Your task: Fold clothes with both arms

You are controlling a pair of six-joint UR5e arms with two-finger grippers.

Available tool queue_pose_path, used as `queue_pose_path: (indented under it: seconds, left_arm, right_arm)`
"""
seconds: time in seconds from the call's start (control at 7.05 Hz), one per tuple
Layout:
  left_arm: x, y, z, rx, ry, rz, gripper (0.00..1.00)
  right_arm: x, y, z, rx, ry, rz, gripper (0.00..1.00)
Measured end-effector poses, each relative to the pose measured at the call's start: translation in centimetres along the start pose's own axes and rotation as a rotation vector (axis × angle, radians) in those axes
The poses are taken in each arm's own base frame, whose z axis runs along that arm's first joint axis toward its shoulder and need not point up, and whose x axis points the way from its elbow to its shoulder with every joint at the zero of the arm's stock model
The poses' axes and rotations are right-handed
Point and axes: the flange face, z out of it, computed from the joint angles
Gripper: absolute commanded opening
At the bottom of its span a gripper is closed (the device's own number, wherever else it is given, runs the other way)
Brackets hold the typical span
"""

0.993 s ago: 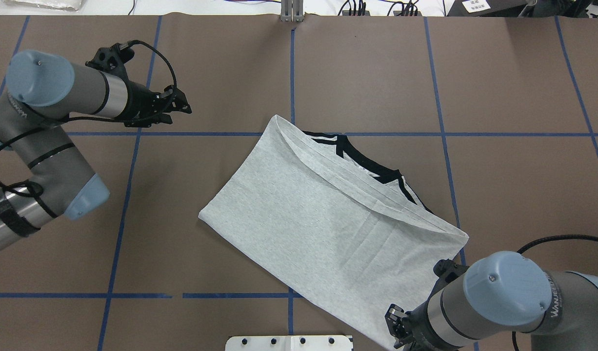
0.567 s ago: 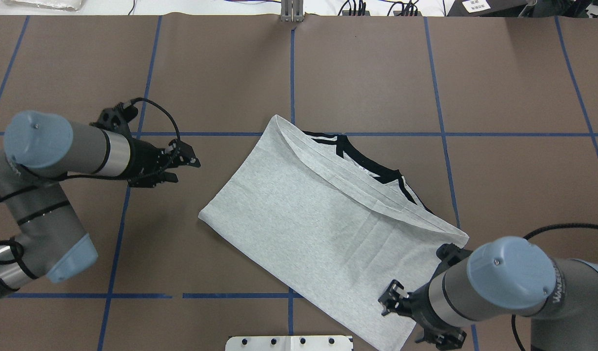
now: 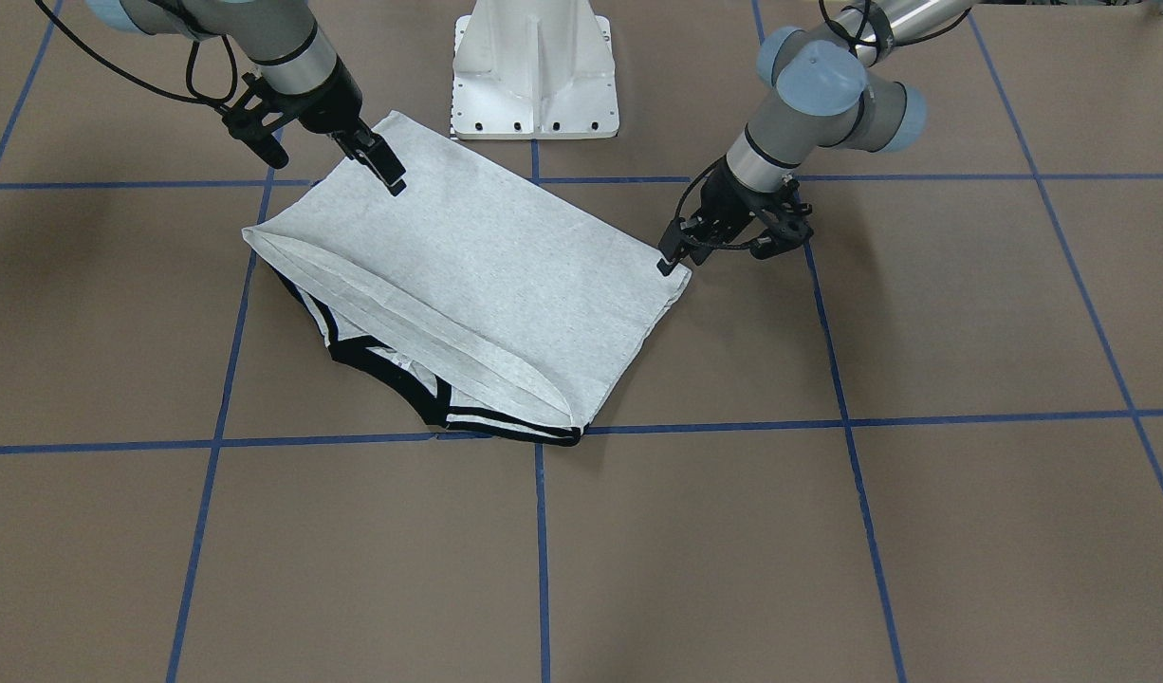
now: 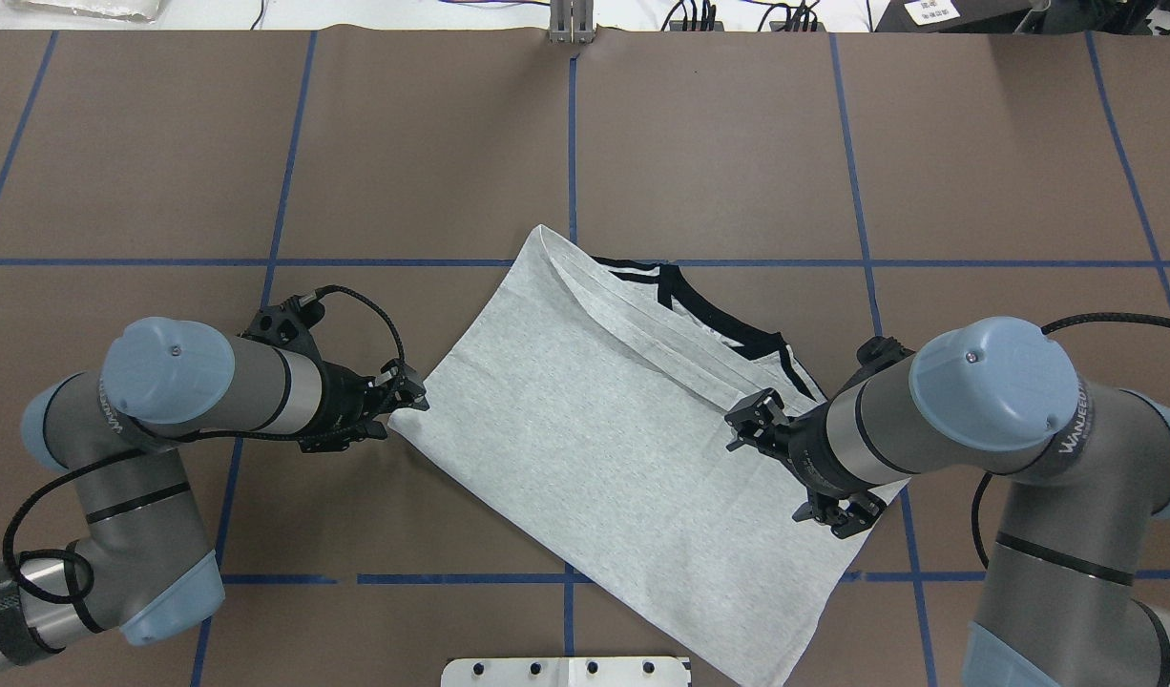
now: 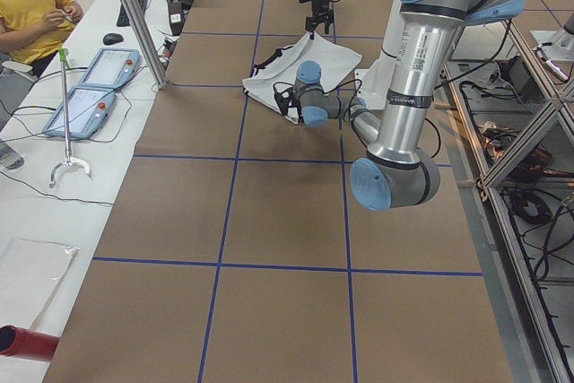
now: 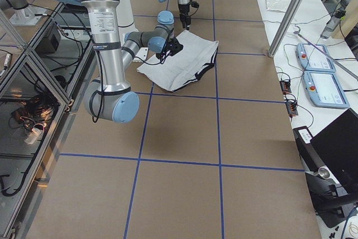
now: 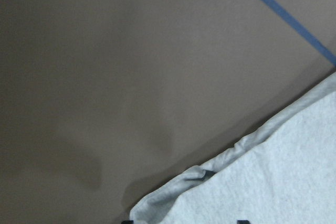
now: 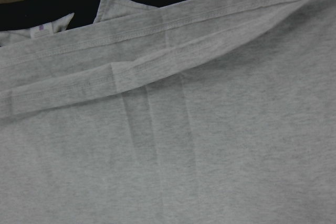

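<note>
To my left there is a broad stretch of brown worktop (image 4: pixel 117 172), crossed only by blue tape lines (image 4: pixel 270 191). The T-shirt (image 4: pixel 595 448) lies folded and slantwise at the middle. One corner points left, one points away from the robot, and the near corner ends just beside the white pedestal (image 4: pixel 566 671). Right of the shirt I have open worktop again.

The left pincer (image 4: pixel 401 408) sits at the shirt's left corner, jaws somewhat apart. Its wrist camera shows the rumpled corner edge between the two tips, not gripped. The right pincer (image 4: pixel 793 465) hangs over the shirt's right part beside the doubled hem, spread wide and carrying nothing. It does not touch the cloth.

Black neck trim (image 4: pixel 719 320) peeks out past the hem. From overhead the right arm (image 4: pixel 986 382) covers the shirt's right corner.
</note>
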Motion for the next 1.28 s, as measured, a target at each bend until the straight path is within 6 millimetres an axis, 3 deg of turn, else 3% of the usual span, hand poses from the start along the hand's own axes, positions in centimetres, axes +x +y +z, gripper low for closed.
queue_pose_path:
  seconds: [0.14,0.28,0.71,0.85,1.13,1.28]
  left_arm:
    - [-0.2,0.5,0.6,-0.001,-0.017,0.0,0.33]
    - [-0.4,0.7,0.9,-0.002,-0.029,-0.001,0.04]
    - [-0.7,0.0,1.5,0.046,-0.073,-0.002,0.0]
    - [-0.4,-1.2,1.2,0.078,-0.081,0.024,0.0]
    - [2.0,-6.4,-0.4,0.159,-0.063,0.099,0.0]
    - [4.1,-10.2,-0.8,0.209,-0.057,0.122,0.0]
  right_arm:
    - [-0.1,-0.2,0.2,0.004,0.001,0.002,1.0]
    - [-0.2,-0.3,0.3,0.006,0.003,0.004,1.0]
    - [-0.3,-0.3,0.4,0.007,0.002,0.006,1.0]
    - [-0.4,-0.2,0.4,0.007,0.001,0.007,1.0]
    - [-0.4,-0.2,0.4,0.008,0.0,0.007,1.0]
    - [-0.4,-0.3,0.4,0.01,-0.002,0.005,1.0]
